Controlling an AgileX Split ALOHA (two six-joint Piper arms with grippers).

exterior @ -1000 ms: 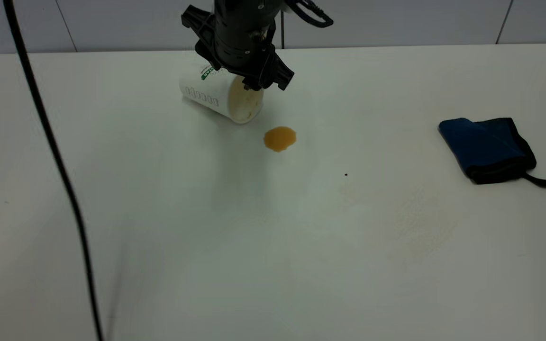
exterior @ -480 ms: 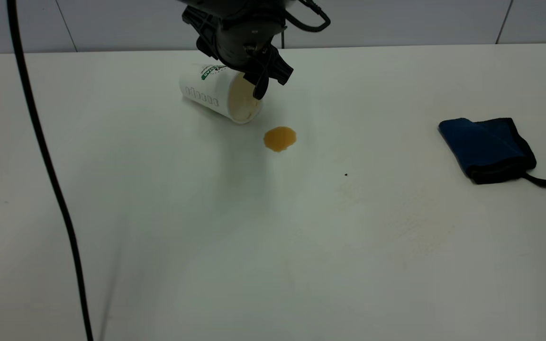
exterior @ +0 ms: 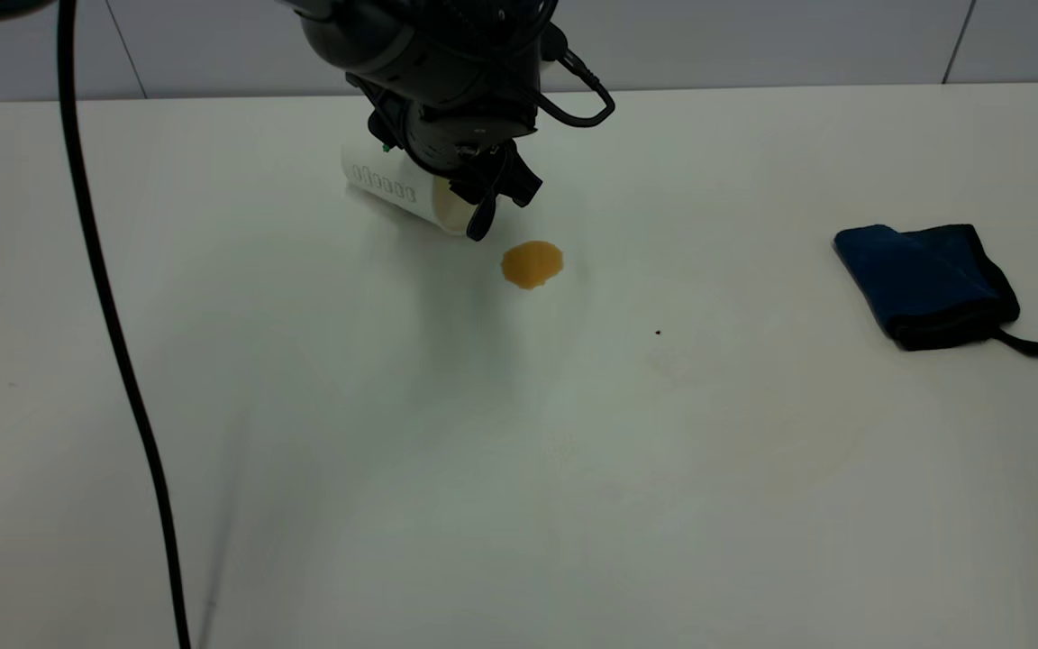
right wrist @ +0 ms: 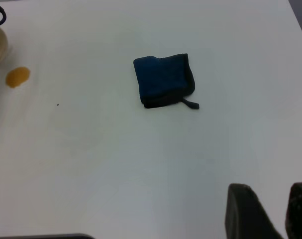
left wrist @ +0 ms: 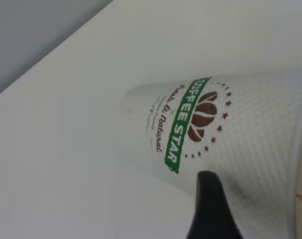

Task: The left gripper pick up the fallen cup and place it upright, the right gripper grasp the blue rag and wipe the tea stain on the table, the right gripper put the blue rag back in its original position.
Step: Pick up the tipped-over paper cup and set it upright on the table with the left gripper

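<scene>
Across the lower half of the exterior frame the table (exterior: pixel 483 505) lies bare and white, with a black cable (exterior: pixel 113 315) running down the left side. Farther up, right of centre, the blue rag (exterior: pixel 926 283) lies folded at the right edge with its strap tail pointing right. The tea stain (exterior: pixel 532 263) sits just above mid-frame, a small amber puddle, well apart from the rag. Just beside the stain, up and to the left, the cup (exterior: pixel 397 187) lies on its side with its mouth turned toward the puddle.

Over the cup's mouth end the left gripper (exterior: pixel 483 194) reaches down from the upper centre of the frame, its dark arm tilted steeply and its fingers at the rim. One finger hangs in front of the mouth; the exterior view does not show whether the fingers have closed on the wall. The left wrist view shows what the exterior cannot: the green banner on the cup (left wrist: pixel 210 134) and one dark fingertip (left wrist: pixel 210 209) hovering over the cup's side near the rim.

The right wrist view shows the right gripper (right wrist: pixel 270 211) at the lower right corner, fingers parted by a narrow gap, holding nothing, well apart from the rag (right wrist: pixel 163 80). The stain (right wrist: pixel 17 76) shows at that frame's far left.
</scene>
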